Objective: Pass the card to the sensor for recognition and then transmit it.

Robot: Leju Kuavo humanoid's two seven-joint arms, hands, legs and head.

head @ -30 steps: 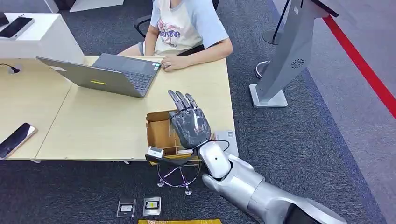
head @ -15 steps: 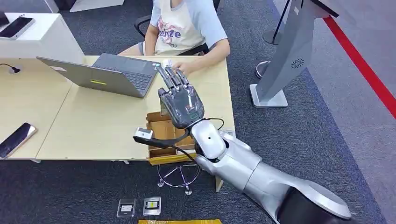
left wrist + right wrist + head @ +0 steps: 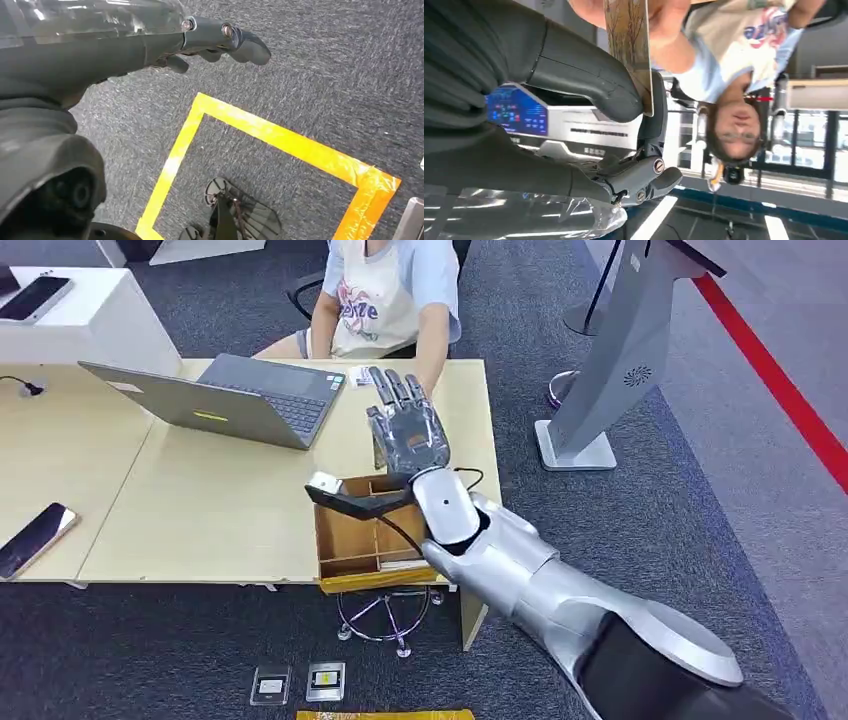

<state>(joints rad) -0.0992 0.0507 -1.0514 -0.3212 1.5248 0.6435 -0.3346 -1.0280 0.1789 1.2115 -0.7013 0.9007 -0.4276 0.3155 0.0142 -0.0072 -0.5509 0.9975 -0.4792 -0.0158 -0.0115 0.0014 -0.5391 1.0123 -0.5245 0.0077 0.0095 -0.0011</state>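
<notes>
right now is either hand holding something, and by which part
The right hand pinches the card near one end, between thumb and fingers. The left hand holds nothing.

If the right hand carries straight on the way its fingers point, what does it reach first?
Most likely the person seated across the table. The right hand, holding the card, points over the far table edge toward them; in the right wrist view their hand is already at the card. Depth is uncertain.

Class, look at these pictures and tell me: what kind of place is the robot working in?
Probably an office or reception area: a person sits at a wooden desk with an open laptop, on grey carpet beside a standing kiosk.
</notes>
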